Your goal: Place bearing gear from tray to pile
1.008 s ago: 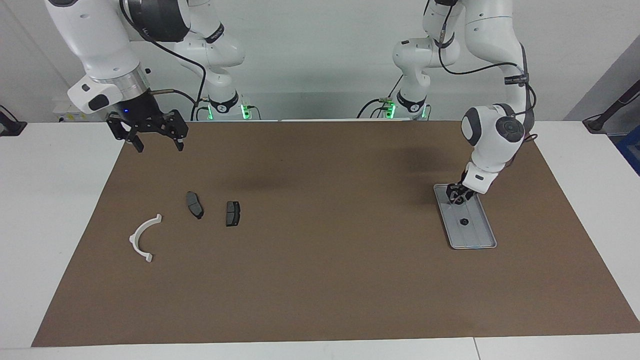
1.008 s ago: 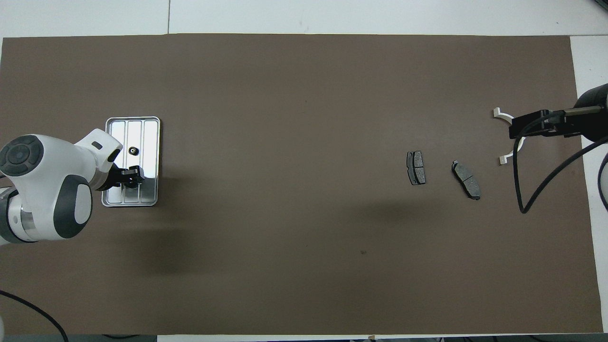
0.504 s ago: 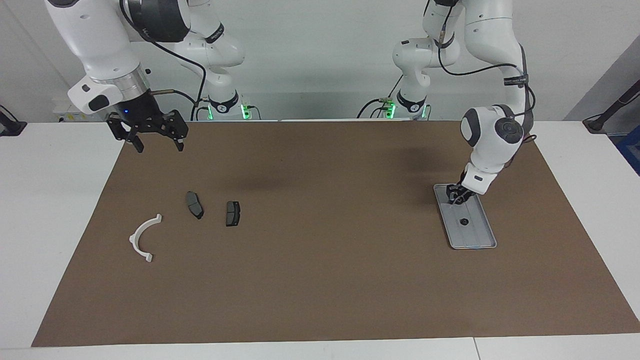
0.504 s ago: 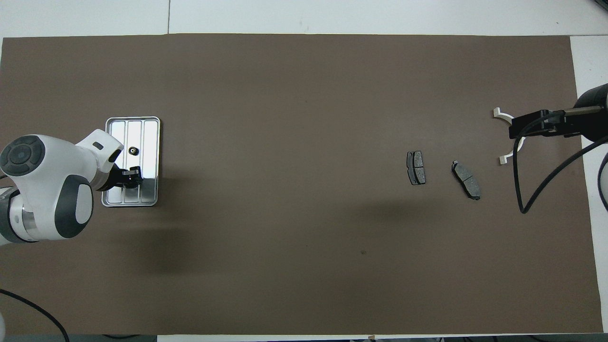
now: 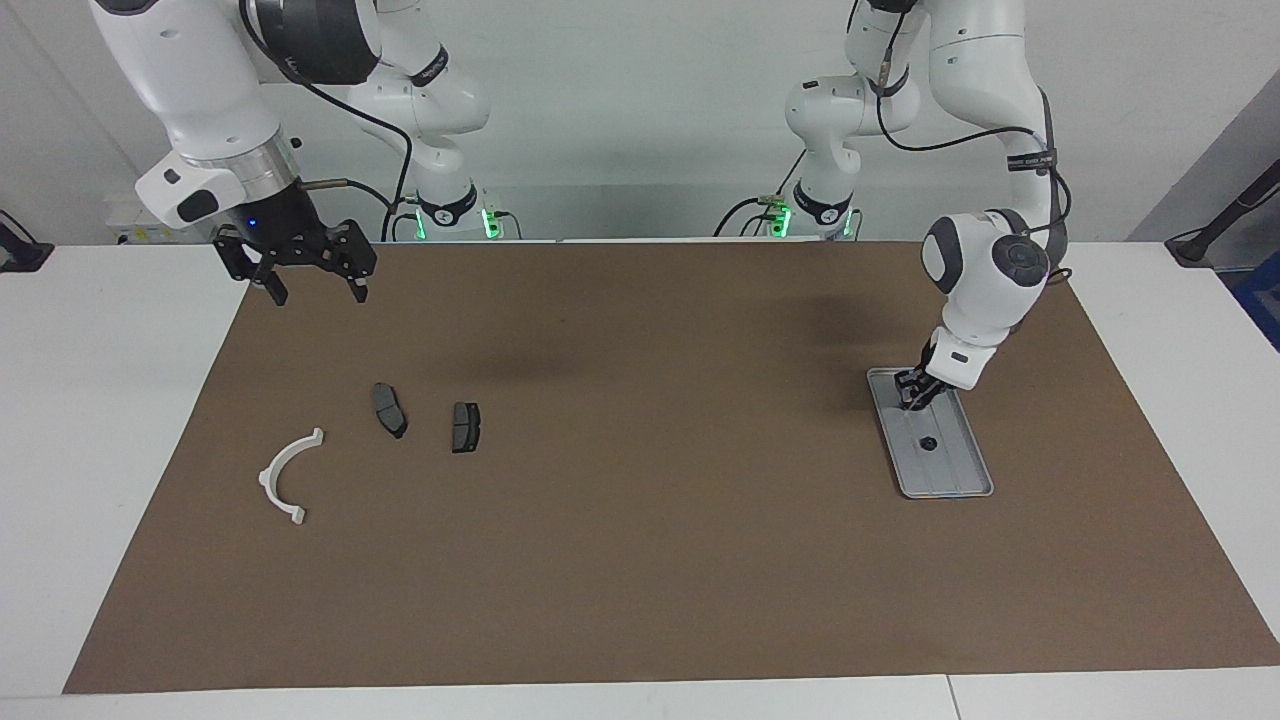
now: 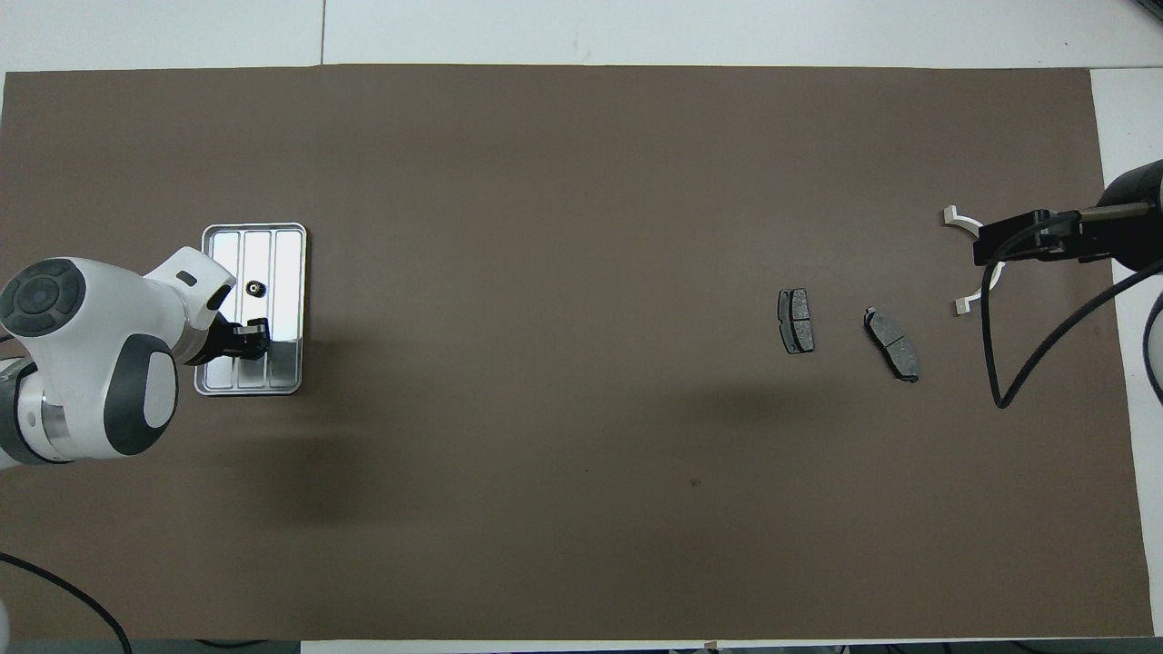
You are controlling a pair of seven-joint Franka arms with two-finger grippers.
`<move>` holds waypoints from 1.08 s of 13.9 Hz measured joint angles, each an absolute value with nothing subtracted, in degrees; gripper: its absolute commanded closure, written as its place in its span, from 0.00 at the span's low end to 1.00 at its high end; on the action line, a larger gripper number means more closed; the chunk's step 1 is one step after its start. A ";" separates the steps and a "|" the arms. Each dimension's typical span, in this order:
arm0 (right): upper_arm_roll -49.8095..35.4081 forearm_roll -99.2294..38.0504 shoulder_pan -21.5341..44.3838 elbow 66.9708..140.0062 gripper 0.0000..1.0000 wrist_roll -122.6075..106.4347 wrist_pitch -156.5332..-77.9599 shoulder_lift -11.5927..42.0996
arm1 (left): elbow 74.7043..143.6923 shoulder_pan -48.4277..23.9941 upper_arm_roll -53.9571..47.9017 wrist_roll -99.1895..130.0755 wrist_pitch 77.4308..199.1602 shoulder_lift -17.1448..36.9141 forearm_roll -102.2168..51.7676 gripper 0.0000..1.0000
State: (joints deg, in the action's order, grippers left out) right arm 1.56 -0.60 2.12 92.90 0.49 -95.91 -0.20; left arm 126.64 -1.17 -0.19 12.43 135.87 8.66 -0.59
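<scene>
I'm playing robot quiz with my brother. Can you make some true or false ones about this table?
1. The tray lies at the left arm's end of the table. True.
2. The left claw hangs over the pile. False: it is down at the tray.
3. A small black gear lies in the tray. True.
4. Three brake pads lie on the mat. False: two.
5. The white bracket sits in the tray. False: it lies on the brown mat.
</scene>
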 measured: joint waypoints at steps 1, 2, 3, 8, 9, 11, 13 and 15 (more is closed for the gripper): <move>1.49 -0.60 2.13 92.92 0.00 0.49 -95.91 -0.10 | 124.38 -3.09 -0.24 16.01 134.13 8.74 -1.76 1.00; 1.33 -0.60 2.15 92.94 0.00 0.49 -95.92 0.18 | 121.46 -5.63 -0.30 21.06 131.66 8.83 -2.15 1.00; 1.05 -0.60 2.21 92.93 0.00 0.49 -95.94 0.74 | 118.65 -8.46 -0.38 26.31 129.51 9.08 -2.21 1.00; -2.22 -0.57 2.62 91.04 0.00 3.40 -97.49 7.07 | 109.47 -24.18 -0.62 51.44 127.21 13.07 -2.28 1.00; -2.91 -0.56 2.63 90.72 0.00 5.06 -97.81 8.31 | 106.48 -27.33 -0.58 55.39 125.99 15.24 -2.28 1.00; -3.65 -0.55 2.86 90.38 0.00 7.30 -100.42 10.13 | 98.42 -31.96 -0.47 61.55 124.09 21.65 -2.26 1.00; -3.75 -0.55 3.39 90.19 0.00 7.83 -102.05 11.41 | 93.37 -34.69 -0.42 64.06 123.84 27.18 -2.26 1.00; -3.76 -0.55 3.47 90.10 0.00 7.87 -102.55 12.55 | 92.18 -36.73 -0.30 66.33 124.00 30.10 -2.11 1.00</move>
